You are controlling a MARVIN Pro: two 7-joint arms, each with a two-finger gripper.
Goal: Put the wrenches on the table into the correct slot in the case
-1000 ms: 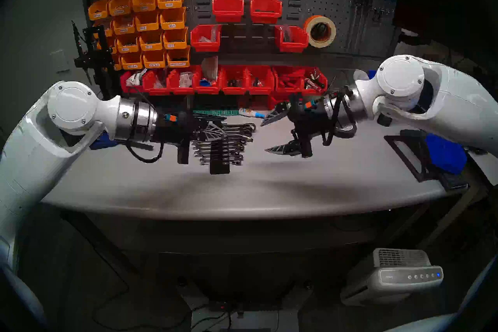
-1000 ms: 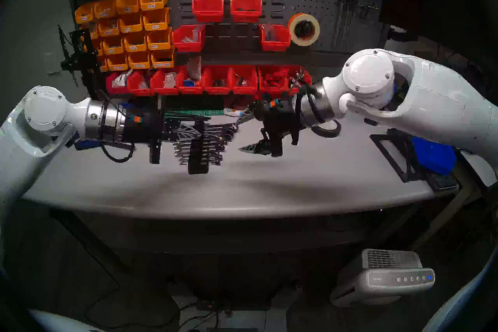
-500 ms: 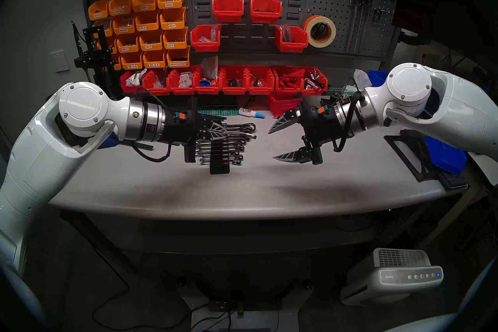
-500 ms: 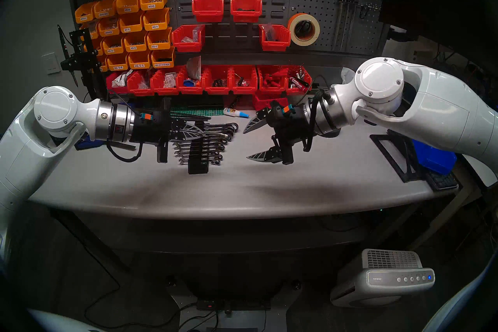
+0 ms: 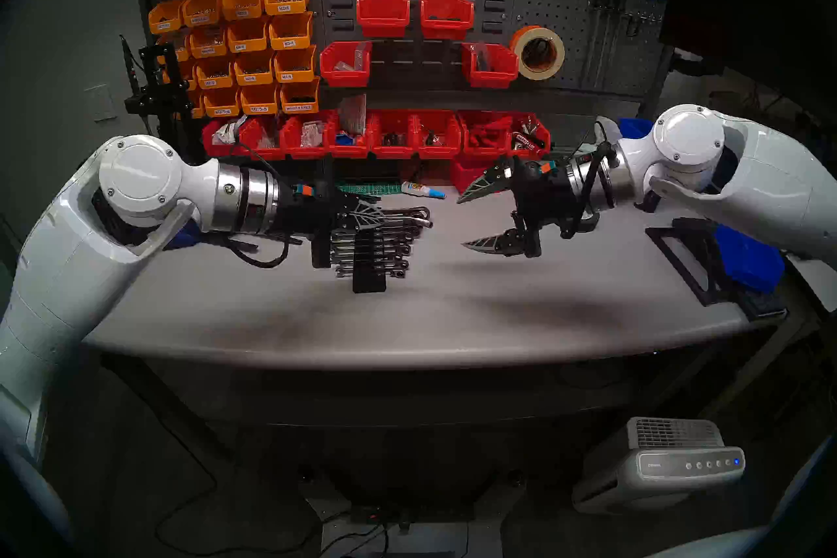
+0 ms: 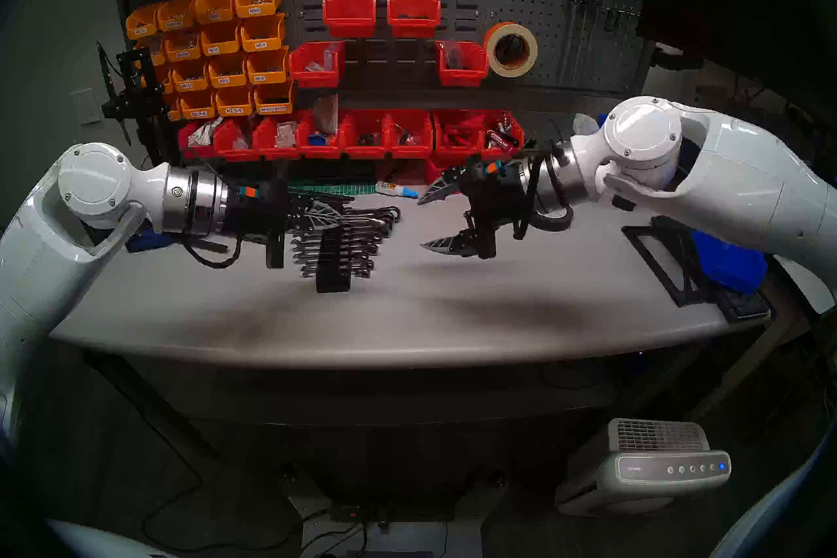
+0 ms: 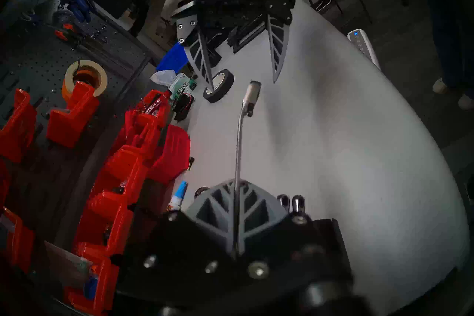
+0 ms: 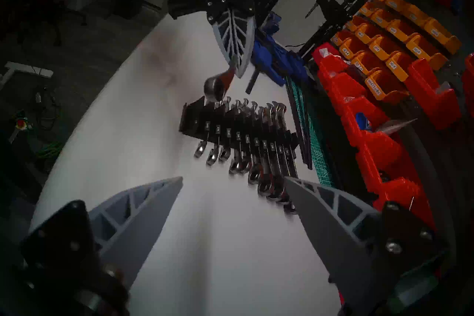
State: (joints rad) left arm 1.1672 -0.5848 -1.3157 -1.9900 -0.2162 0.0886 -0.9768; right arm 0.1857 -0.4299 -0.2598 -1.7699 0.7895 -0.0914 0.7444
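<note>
Chrome, slim, one combination wrench: pinched between the pressed-together fingers of the left tool, ring end jutting out past the fingertips, held above the far end of the rack. Long black stepped plastic wrench rack: resting on the light-grey matte surface, roughly at 11 o'clock of its centre, its slots filled with a row of chrome wrenches; whether one slot stood vacant could not be told. Right tool: fingers spread wide, carrying nothing, hovering at 3 o'clock of the rack, well apart from it. No loose wrench was visible on the surface. Progress, as a judgement: late stage; seating the held wrench remained.

Surface: curved front edge, mostly bare; glue bottle and green cutting mat at 12 o'clock. Room: dim workshop; pegboard with orange bins, red bins and tape roll behind.
</note>
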